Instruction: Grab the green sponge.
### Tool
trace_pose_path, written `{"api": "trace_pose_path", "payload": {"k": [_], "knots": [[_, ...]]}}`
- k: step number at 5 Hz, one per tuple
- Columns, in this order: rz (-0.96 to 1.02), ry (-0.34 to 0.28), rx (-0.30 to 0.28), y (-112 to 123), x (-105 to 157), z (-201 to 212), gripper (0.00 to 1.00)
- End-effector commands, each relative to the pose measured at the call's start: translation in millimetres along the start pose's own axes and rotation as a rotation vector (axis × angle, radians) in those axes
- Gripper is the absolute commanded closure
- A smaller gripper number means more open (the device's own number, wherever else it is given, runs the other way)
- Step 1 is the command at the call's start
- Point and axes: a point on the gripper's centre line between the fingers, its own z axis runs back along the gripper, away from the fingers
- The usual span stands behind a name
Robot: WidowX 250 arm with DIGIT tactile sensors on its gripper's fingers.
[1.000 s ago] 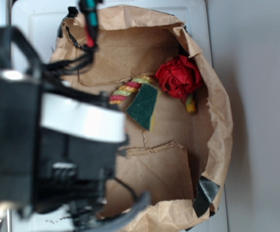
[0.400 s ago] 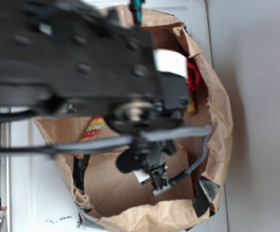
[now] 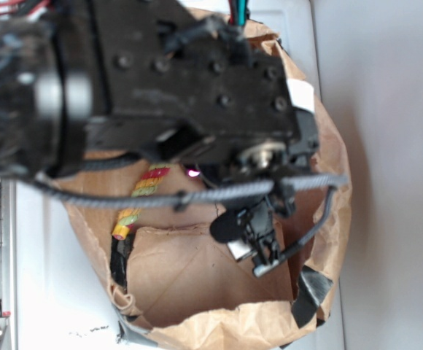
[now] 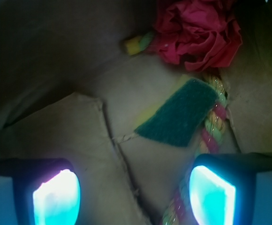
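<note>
In the wrist view the green sponge [image 4: 180, 118] lies flat on the brown paper floor, dark green face up with a thin yellow edge showing. It rests against the twisted rope [image 4: 214, 123], just below the red fabric flower [image 4: 199, 30]. My gripper [image 4: 133, 194] stands open, its two glowing fingers wide apart at the bottom of the frame, with bare paper and part of the rope between them. The sponge sits ahead of the fingers and nearer the right one. In the exterior view the arm [image 3: 182, 95] hides the sponge.
A crumpled brown paper bag [image 3: 328, 219] walls in the work area on a white surface. The rope [image 3: 142, 193] runs leftwards under the arm. Raised paper folds [image 4: 98, 136] cross the bag floor left of the sponge.
The arm has swung across from the left and now reaches further right over the bag, covering the sponge and flower in the exterior view.
</note>
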Motion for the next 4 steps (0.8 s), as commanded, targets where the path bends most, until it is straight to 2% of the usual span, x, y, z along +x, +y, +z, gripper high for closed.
{"api": "trace_pose_path", "payload": {"k": [1,3,4], "knots": [[0.056,-0.061,0.029,24.9,25.8,5.2,0.0],[0.06,-0.04,0.07,35.4,39.7,-10.4,0.0],[0.062,-0.03,0.035,28.9,47.8,-19.4,0.0]]}}
